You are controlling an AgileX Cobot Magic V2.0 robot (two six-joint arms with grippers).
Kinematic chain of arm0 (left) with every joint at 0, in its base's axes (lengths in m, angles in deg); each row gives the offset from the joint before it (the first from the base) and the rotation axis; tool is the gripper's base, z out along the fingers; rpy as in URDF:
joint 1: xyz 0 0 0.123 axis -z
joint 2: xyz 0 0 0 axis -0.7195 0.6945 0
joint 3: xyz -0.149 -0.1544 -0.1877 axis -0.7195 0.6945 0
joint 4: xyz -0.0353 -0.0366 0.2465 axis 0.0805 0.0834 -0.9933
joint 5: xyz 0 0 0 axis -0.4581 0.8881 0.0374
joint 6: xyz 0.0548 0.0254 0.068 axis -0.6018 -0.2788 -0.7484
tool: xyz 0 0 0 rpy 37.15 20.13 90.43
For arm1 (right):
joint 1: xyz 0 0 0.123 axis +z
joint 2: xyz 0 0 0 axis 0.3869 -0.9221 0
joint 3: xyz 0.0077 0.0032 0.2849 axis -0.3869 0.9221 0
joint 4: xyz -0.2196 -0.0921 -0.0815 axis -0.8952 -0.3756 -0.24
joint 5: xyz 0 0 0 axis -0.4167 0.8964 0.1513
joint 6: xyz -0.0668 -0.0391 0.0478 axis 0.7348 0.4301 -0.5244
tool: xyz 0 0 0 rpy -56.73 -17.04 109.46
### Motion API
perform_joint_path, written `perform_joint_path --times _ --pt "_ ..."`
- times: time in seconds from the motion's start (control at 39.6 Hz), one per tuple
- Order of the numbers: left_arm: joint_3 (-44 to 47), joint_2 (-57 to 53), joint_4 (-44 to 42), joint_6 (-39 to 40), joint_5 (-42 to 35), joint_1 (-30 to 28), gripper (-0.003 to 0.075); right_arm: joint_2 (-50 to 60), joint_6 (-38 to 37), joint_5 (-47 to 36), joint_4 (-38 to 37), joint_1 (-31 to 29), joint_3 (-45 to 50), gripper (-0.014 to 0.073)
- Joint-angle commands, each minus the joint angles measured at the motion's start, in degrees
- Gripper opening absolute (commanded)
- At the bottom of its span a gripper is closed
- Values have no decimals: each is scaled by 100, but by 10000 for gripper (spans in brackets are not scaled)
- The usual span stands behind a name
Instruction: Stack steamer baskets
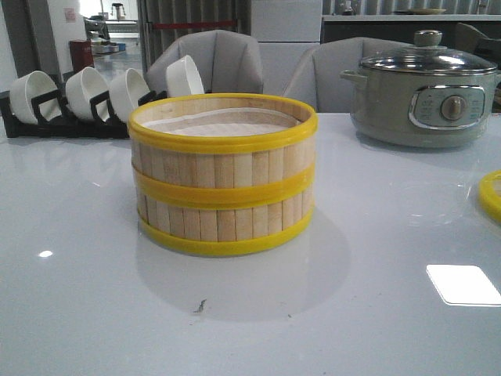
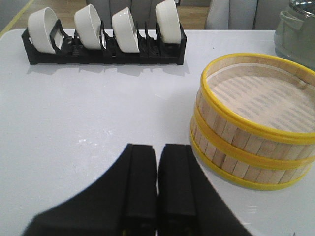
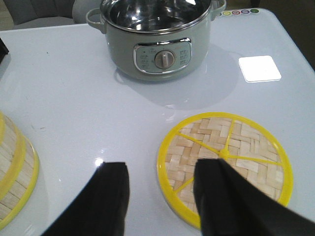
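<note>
Two steamer baskets [image 1: 223,176] stand stacked one on the other in the middle of the white table, bamboo slats between yellow rims, pale liner inside the top one. The left wrist view shows the same stack [image 2: 253,120], off to one side of my left gripper [image 2: 157,150], which is shut with nothing in it and hovers over bare table. In the right wrist view an edge of the stack [image 3: 15,172] shows. My right gripper [image 3: 161,169] is open, its fingers hovering near the rim of the woven lid [image 3: 226,167]. Neither gripper appears in the front view.
A grey-green electric pot [image 1: 423,94] with glass lid stands at the back right. A black rack of white bowls [image 1: 94,102] lines the back left. The lid's yellow edge [image 1: 491,192] shows at the right. Grey chairs sit behind the table.
</note>
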Motion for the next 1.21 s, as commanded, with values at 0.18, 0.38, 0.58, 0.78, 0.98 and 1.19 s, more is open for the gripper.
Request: perform_joint_path --times 0.18,0.38,0.58,0.78,0.98,1.19 --pt "-36 -9 21 147 -771 -7 94 25 42 -385 -7 5 -188 421" --pt "-19 -9 -46 147 -771 -98 94 25 42 -332 -7 5 -188 421" --pt "158 -9 -35 147 -918 -464 94 25 42 -332 -7 5 -188 421" --pt "211 -9 -1 147 -1046 -473 94 25 42 -332 -7 5 -188 421" --pt "211 -9 -1 147 -954 -473 94 25 42 -332 -7 5 -188 421" --pt "211 -9 -23 137 -954 -473 94 25 42 -331 -7 5 -188 420"
